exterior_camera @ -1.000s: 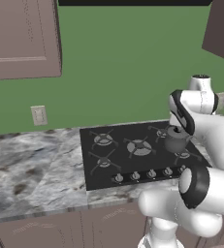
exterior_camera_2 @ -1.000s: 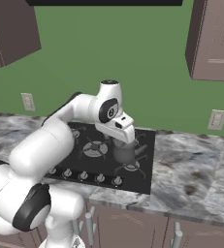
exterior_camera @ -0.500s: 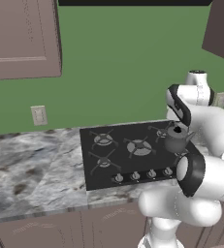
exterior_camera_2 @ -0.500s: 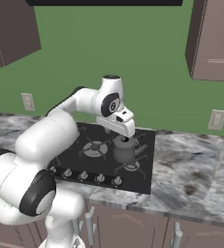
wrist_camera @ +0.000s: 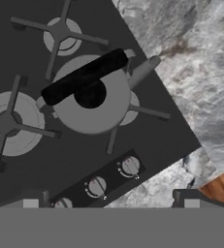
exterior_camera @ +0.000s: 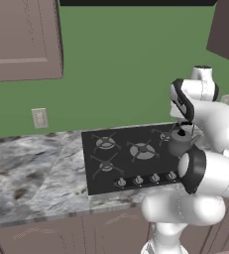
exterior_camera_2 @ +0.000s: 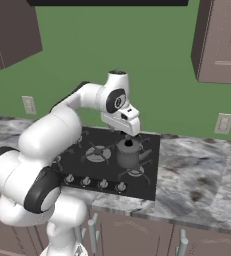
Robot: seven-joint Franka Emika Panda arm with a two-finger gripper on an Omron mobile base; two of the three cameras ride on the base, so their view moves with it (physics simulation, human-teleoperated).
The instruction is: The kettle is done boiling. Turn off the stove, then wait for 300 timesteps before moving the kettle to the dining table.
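Kettle: squat, round, grey metal

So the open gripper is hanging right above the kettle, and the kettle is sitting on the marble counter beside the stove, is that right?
Not quite. The kettle sits on a burner of the stove, not on the marble counter beside it; the hand view shows the burner's grate arms under it. The rest holds: the gripper hangs open right above the kettle.
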